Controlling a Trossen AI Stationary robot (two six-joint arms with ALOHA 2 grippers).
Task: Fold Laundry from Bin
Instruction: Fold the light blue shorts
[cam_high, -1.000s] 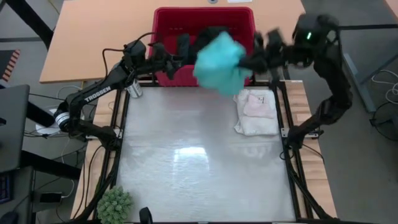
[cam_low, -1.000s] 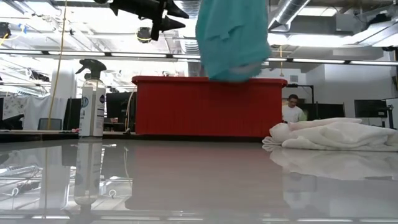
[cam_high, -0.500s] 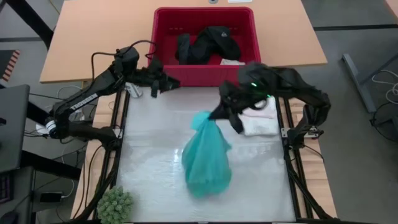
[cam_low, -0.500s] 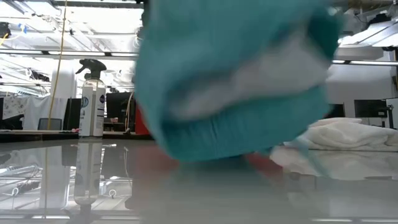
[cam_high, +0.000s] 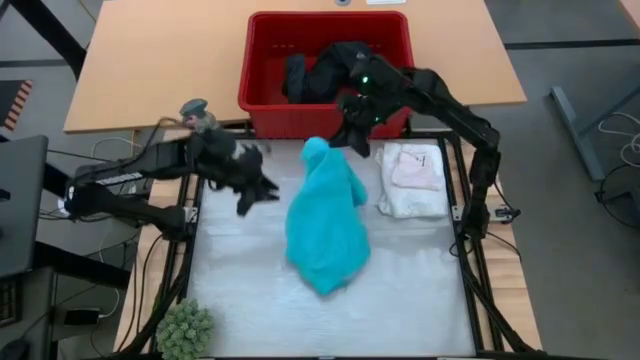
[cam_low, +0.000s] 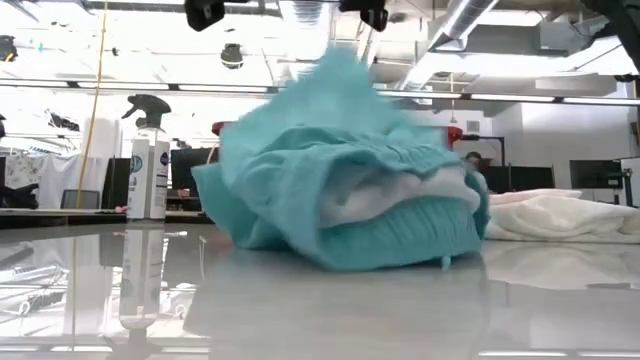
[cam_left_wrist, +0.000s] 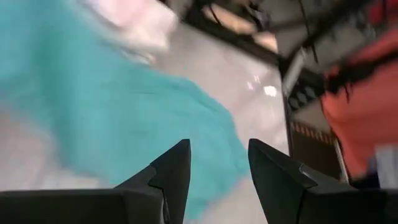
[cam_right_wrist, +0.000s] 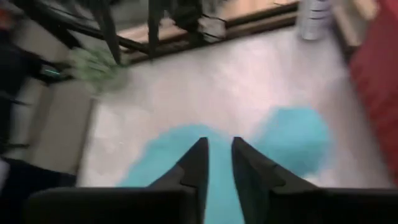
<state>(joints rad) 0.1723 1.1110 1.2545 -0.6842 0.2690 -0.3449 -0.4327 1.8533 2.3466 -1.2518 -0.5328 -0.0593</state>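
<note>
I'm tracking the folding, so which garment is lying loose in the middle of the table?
The turquoise shirt, a crumpled heap mid-table; the white pile lies at the right edge, the black clothing in the bin.

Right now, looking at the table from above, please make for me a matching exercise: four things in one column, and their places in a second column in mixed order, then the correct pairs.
Things
1. turquoise shirt
2. black clothing
3. white folded pile
4. spray bottle

Places
A. inside the red bin
B. heaped on the middle of the table
C. near the table's far left corner, standing upright
D. on the table's right side, beside the shirt

Pairs: 1-B, 2-A, 3-D, 4-C
</note>
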